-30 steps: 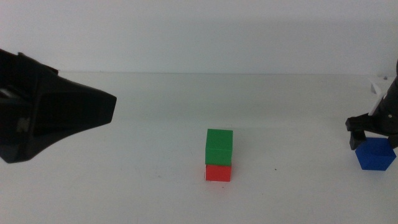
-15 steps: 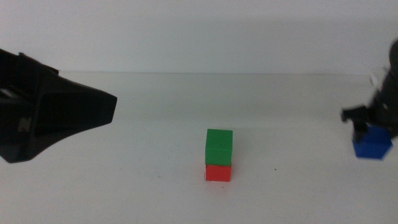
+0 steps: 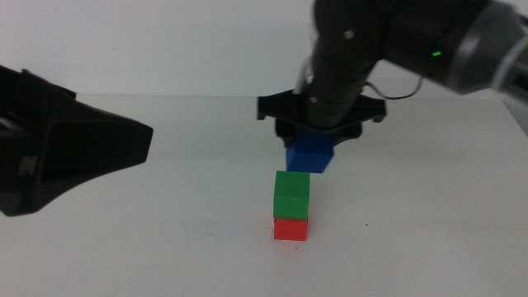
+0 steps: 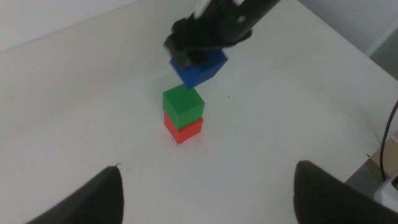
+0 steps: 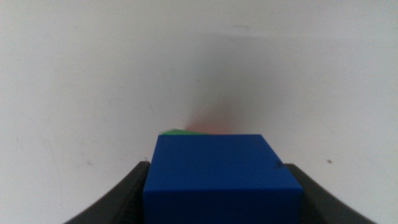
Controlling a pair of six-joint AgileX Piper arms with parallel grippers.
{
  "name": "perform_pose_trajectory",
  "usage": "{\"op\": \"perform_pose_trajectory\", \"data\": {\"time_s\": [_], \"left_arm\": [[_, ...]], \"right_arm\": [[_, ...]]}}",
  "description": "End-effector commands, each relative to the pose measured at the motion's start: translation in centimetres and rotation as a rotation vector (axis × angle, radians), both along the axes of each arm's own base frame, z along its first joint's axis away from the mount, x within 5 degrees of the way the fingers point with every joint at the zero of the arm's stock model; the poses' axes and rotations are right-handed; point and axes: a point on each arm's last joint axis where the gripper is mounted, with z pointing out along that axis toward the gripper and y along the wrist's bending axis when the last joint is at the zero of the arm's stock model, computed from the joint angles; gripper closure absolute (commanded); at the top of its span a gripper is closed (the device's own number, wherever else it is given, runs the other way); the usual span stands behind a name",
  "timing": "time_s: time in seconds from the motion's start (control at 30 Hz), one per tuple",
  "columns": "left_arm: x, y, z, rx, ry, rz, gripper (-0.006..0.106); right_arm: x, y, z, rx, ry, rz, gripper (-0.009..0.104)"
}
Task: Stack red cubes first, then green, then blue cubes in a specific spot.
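Blue cube (image 3: 310,157), clamped in right gripper (image 3: 320,132) fingers, hangs just above green cube (image 3: 291,195) on red cube (image 3: 289,228) mid-desk; final stacking step, needs squaring and lowering; left gripper (image 4: 205,199) waits, fingers spread, empty.

Matte blue cube (image 3: 310,157), matte green cube (image 3: 291,194), smooth white tabletop (image 3: 165,247)

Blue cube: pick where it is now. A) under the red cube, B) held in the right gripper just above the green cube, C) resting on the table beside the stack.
B: the right gripper clamps the blue cube over the green cube, which sits on the red cube.
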Motion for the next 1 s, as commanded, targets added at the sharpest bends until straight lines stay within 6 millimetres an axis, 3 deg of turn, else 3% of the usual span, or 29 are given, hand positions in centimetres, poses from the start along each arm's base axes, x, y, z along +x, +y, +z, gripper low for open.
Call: {"op": "perform_pose_trajectory", "data": {"time_s": [0.0, 0.13, 0.73, 0.9, 0.93, 0.97], "left_arm": [[-0.1, 0.1, 0.1, -0.016, -0.009, 0.006, 0.007], [-0.1, 0.1, 0.1, -0.016, -0.009, 0.006, 0.007], [-0.1, 0.1, 0.1, -0.016, -0.009, 0.006, 0.007], [-0.1, 0.1, 0.1, -0.016, -0.009, 0.006, 0.007], [-0.1, 0.1, 0.1, -0.016, -0.009, 0.006, 0.007], [-0.1, 0.1, 0.1, -0.014, -0.008, 0.006, 0.007]], "right_arm": [[0.1, 0.7, 0.2, -0.023, -0.031, -0.029, 0.089], [0.0, 1.9, -0.6, -0.001, -0.001, -0.037, 0.089], [1.2, 2.9, -4.6, -0.052, 0.067, -0.074, 0.086], [1.2, 3.0, -4.8, -0.054, 0.071, -0.074, 0.071], [1.2, 3.0, -4.8, -0.055, 0.07, -0.074, 0.061], [1.2, 3.0, -4.8, -0.057, 0.069, -0.074, 0.038]]}}
